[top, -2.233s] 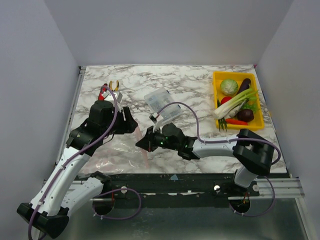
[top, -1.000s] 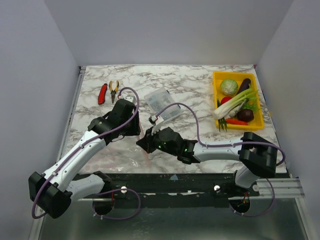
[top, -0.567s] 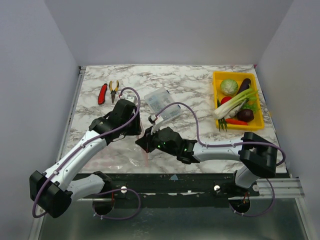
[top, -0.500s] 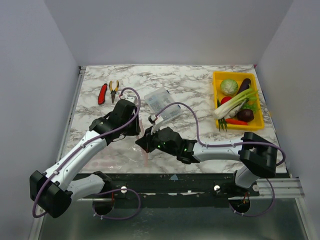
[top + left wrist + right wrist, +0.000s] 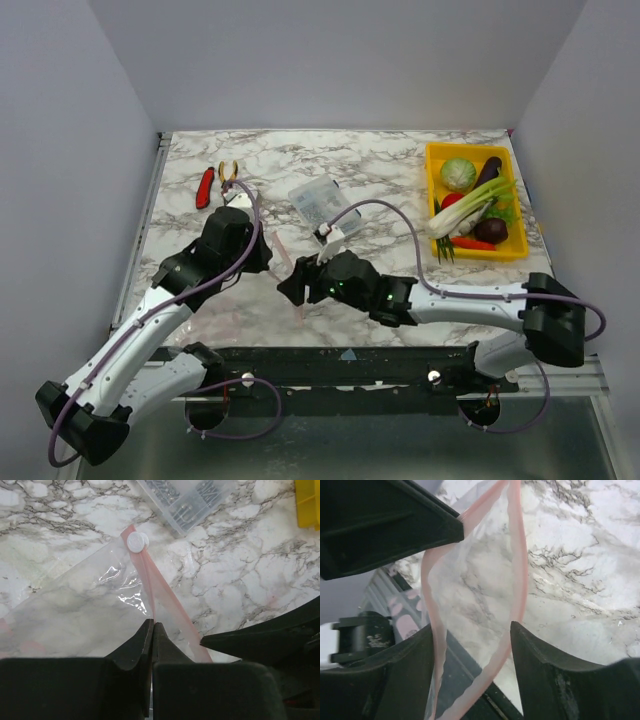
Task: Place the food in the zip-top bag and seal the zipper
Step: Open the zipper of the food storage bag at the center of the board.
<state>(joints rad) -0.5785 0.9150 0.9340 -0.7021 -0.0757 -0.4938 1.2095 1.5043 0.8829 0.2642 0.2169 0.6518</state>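
The zip-top bag point(image 5: 232, 305) lies clear and floppy on the marble near the front edge. Its pink zipper point(image 5: 165, 592) runs up to a white slider point(image 5: 135, 541). My left gripper point(image 5: 152, 625) is shut on one lip of the zipper. The two pink lips point(image 5: 518, 555) stand apart in a loop, so the mouth gapes. My right gripper point(image 5: 470, 635) is open, its fingers point(image 5: 545, 665) on either side of that loop. The left gripper point(image 5: 385, 520) shows just beyond it. The food sits in a yellow tray point(image 5: 431, 160) at the far right, the cabbage point(image 5: 459, 174) among it.
A rigid clear box point(image 5: 320, 203) sits just behind the bag, also in the left wrist view point(image 5: 185, 500). A red-handled point(image 5: 205, 187) tool and yellow-handled pliers point(image 5: 229, 172) lie at the back left. The table's front edge and a dark rail run just below the bag.
The left gripper has closed on the zipper lip. The right gripper has let go and opened, and the bag's mouth now gapes between its fingers.
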